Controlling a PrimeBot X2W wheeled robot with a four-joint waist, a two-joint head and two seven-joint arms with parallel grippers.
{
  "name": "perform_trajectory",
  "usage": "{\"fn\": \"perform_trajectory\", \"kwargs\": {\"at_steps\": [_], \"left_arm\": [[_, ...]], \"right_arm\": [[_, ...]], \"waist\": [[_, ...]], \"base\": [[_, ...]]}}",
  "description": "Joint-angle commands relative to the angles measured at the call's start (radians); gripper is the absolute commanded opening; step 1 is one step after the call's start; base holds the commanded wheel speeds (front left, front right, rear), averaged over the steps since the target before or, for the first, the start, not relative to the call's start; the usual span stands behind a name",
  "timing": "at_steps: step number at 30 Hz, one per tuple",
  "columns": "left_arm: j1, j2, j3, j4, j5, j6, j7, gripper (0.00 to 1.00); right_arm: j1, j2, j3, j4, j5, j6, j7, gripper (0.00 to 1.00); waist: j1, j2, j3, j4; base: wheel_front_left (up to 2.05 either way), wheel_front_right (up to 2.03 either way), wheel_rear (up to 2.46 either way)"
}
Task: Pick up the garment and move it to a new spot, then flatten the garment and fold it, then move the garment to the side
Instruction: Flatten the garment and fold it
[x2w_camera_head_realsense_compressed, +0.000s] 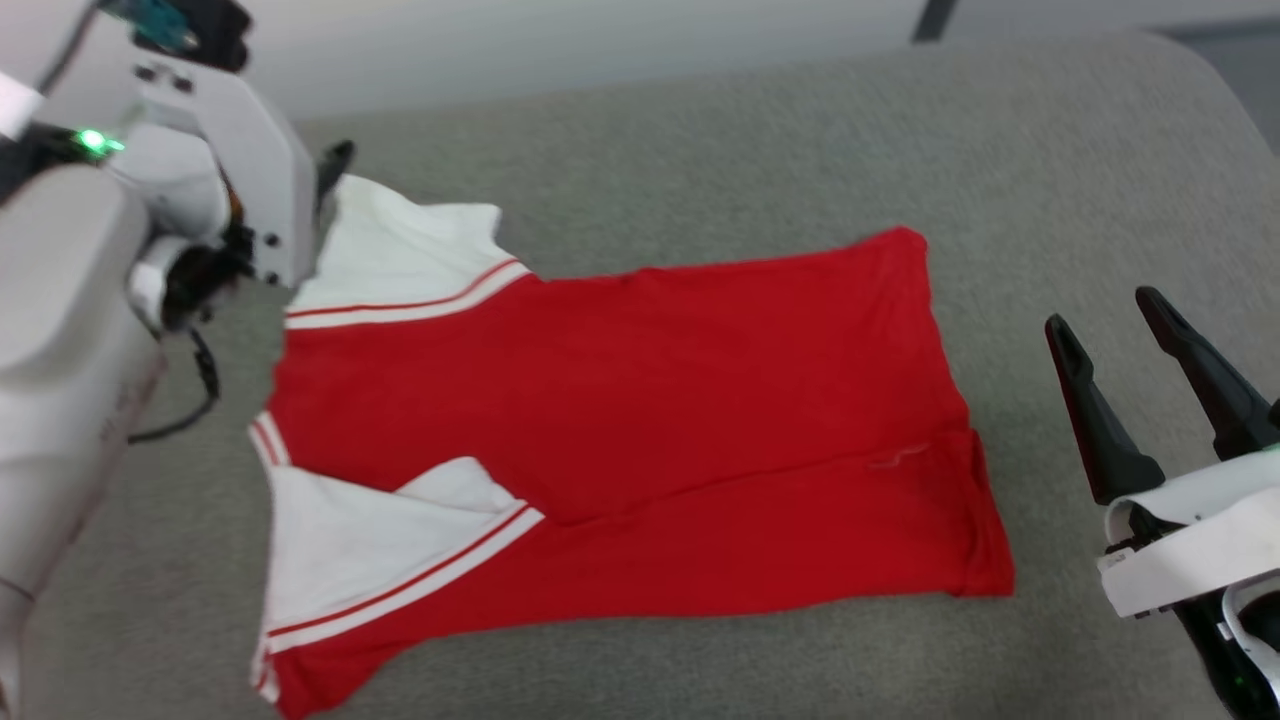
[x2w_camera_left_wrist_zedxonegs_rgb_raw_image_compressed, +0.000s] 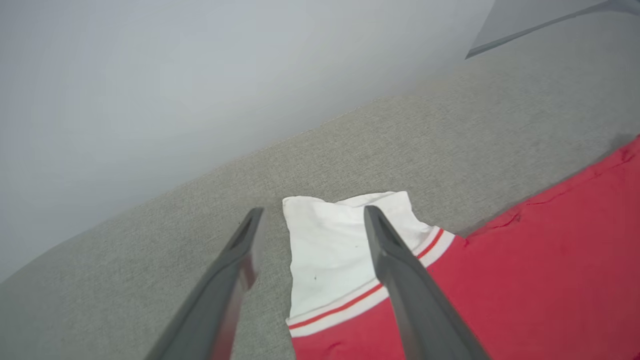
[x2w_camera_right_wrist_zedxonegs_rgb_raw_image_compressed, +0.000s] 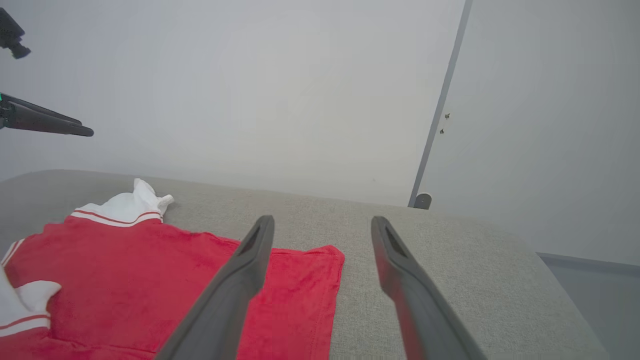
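I find nothing I can read. The jersey T-shirt (x2w_camera_head_realsense_compressed: 620, 400) shows me only plain red cloth, white sleeves and striped trim. Faint grey marks run along my left forearm (x2w_camera_head_realsense_compressed: 118, 405), too blurred to make out as letters.

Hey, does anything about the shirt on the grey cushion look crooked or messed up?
Mostly fine: the garment lies spread on the grey cushion. The white sleeve nearer the robot has a corner flipped back over itself, and a long crease runs across the red body from there toward the hem. Nothing looks torn.
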Motion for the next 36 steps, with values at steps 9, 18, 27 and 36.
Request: {"fn": "perform_trajectory", "kwargs": {"at_steps": [9, 18, 27, 36], "left_arm": [[-0.113, 0.017, -0.023, 0.170, 0.008, -0.042, 0.101, 1.00], [-0.176, 0.009, -0.025, 0.296, -0.002, -0.028, 0.186, 1.00], [-0.157, -0.018, -0.041, 0.394, -0.019, -0.024, 0.275, 0.24], [-0.153, -0.057, -0.045, 0.440, -0.043, -0.031, 0.345, 0.00]], "right_arm": [[-0.048, 0.033, 0.030, 0.032, 0.027, -0.001, -0.049, 1.00], [-0.092, 0.032, 0.065, 0.082, 0.056, -0.001, -0.082, 1.00], [-0.124, 0.021, 0.080, 0.096, 0.080, -0.001, -0.077, 1.00], [-0.159, -0.005, 0.087, 0.065, 0.149, -0.001, 0.064, 1.00]], "waist": [[0.0000, 0.0000, 0.167, -0.137], [0.0000, 0.0000, 0.242, -0.173], [0.0000, 0.0000, 0.263, -0.177], [0.0000, 0.0000, 0.252, -0.162]], "base": [[0.00, 0.00, 0.00], [0.00, 0.00, 0.00], [0.00, 0.00, 0.00], [0.00, 0.00, 0.00]]}}
